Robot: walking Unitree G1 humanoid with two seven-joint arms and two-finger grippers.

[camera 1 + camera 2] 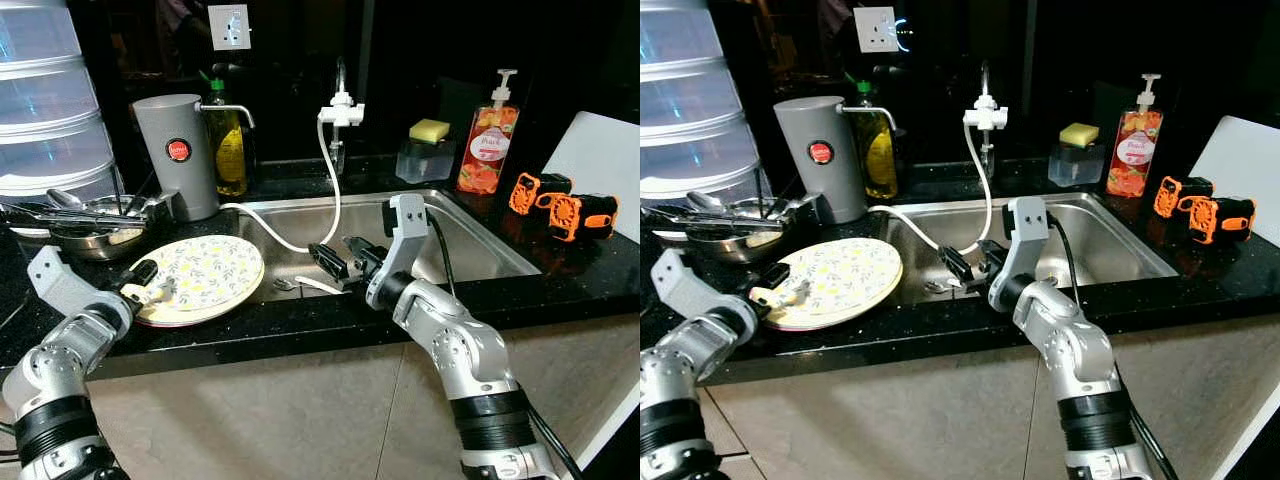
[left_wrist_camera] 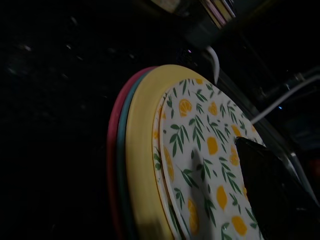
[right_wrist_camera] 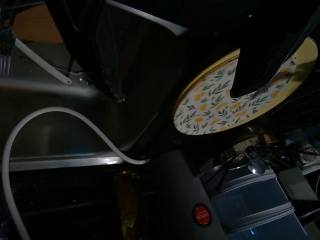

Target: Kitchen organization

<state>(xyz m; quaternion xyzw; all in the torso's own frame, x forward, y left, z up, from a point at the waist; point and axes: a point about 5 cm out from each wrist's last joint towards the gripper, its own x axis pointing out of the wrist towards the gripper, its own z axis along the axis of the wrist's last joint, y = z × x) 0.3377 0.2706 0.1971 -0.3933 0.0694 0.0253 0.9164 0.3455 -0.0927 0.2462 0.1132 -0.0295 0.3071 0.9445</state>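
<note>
A black stone counter (image 1: 560, 285) surrounds a steel sink (image 1: 470, 245) beneath a dark wall. Left of the sink lies a stack of plates (image 1: 205, 278), the top one lemon-patterned; the left gripper (image 1: 150, 285) rests at its near rim, and its fingers stand open. The right gripper (image 1: 340, 262) hangs released over the sink's near-left corner, above a white fork (image 1: 310, 285).

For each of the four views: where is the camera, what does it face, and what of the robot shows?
Left eye: head, looking down at the sink; both arms show.
Right eye: same scene.
Left wrist: on the left arm, facing the stacked plates; one black finger shows.
Right wrist: on the right arm, facing sink and plates; open jaws of the right gripper show.
Shared: the plates.
</note>
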